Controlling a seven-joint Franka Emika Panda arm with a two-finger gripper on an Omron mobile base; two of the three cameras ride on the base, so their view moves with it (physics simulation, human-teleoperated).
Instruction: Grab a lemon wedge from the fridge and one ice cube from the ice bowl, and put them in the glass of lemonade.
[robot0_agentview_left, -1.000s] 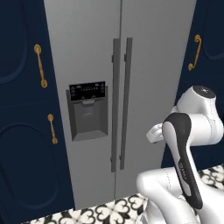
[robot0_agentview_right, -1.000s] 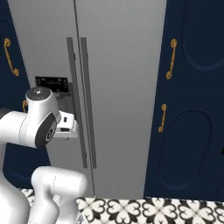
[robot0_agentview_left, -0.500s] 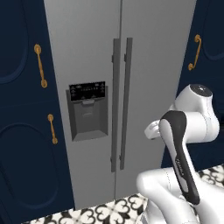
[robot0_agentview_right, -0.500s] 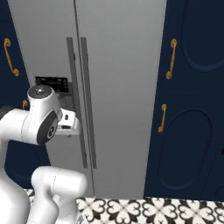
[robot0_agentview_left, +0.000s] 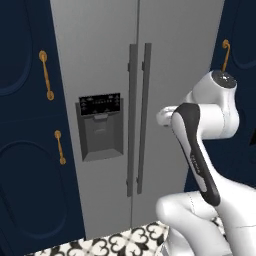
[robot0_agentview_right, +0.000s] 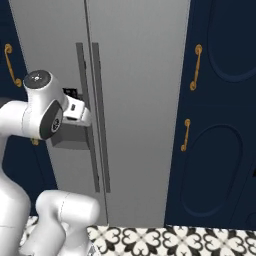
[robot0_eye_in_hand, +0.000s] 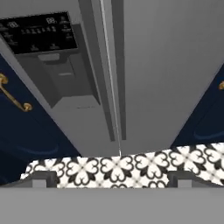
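Both doors of the fridge (robot0_agentview_left: 175, 60) were closed, so whatever sat inside stayed hidden. In the hand view the fridge ran off the top edge above the fingertips (robot0_eye_in_hand: 41, 178), and the dispenser panel (robot0_eye_in_hand: 37, 33) was clipped up and to the left of them. From the left base camera the arm covered only part of the gripper.

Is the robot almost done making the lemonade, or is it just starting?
Just starting. Nothing looks done yet: the fridge has both doors shut, so no lemon wedge is out. The open gripper holds nothing and points at the fridge handles. Left to do: open the door, take the wedge, then get ice and drop both in the glass.
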